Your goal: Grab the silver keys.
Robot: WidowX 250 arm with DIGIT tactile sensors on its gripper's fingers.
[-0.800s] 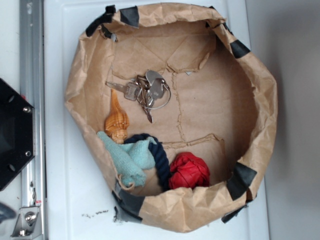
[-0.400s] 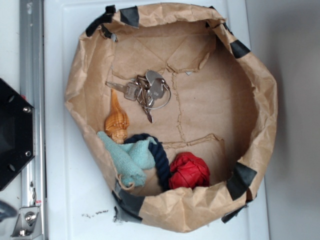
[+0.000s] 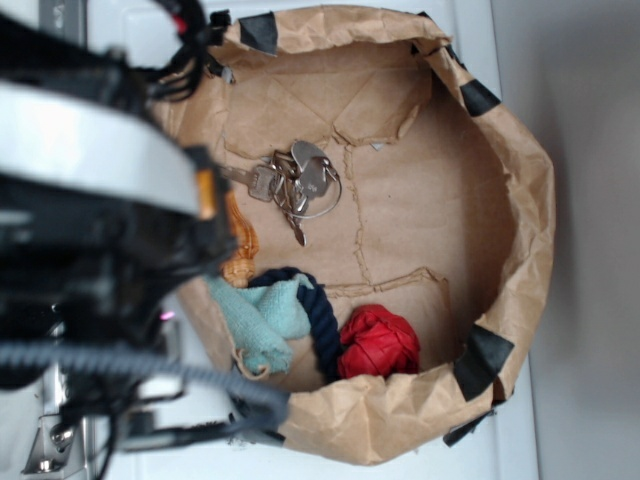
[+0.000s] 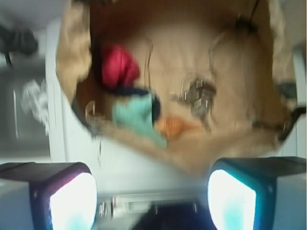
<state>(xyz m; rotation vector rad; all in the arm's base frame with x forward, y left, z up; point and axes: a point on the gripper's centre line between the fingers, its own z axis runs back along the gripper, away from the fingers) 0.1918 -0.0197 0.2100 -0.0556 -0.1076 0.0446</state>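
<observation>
The silver keys (image 3: 296, 185) lie as a bunch on wire rings on the floor of a brown paper bag (image 3: 525, 200), in its upper left part. My arm (image 3: 100, 200) fills the left of the exterior view as a blur and covers the bag's left rim; the fingers cannot be made out there. In the blurred wrist view the keys (image 4: 196, 93) lie well ahead of my gripper (image 4: 153, 194). It is open, its two lit pads (image 4: 72, 203) wide apart with nothing between them, outside the bag over the white surface.
Also in the bag are an orange shell (image 3: 240, 258), half hidden by the arm, a teal cloth (image 3: 265, 320), a navy rope (image 3: 320, 325) and a red ball (image 3: 378, 342). Black tape patches (image 3: 484, 357) mark the crumpled rim.
My arm has swung into the exterior view from the left, now covering the bag's left rim and much of the shell. The keys and the other things have not moved.
</observation>
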